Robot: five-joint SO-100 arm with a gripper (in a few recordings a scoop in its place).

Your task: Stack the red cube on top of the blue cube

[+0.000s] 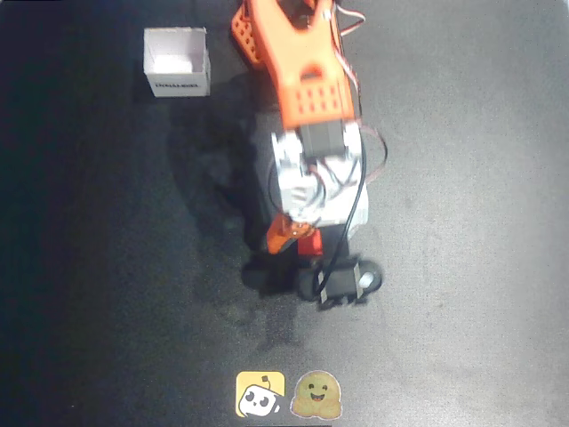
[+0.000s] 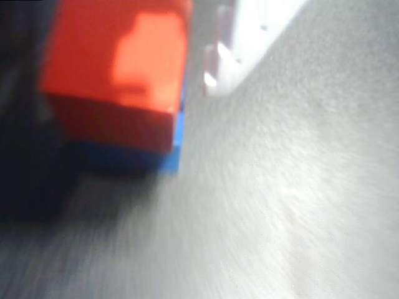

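Observation:
In the wrist view the red cube [image 2: 115, 75] rests on the blue cube [image 2: 171, 146]. Only a thin blue strip shows under its lower right edge. My gripper [image 2: 124, 99] straddles the red cube. The white finger [image 2: 240, 43] stands just right of it with a narrow gap, and a dark blurred shape lies along its left side. The jaws look open around the cube. In the overhead view the orange arm and white wrist [image 1: 316, 173] cover the cubes, apart from a small red-orange patch [image 1: 289, 233] below the wrist.
A white open box [image 1: 176, 62] stands at the back left of the dark table [image 1: 462, 222]. Two stickers [image 1: 289, 394] lie at the front edge. A black wrist camera [image 1: 342, 280] hangs below the arm.

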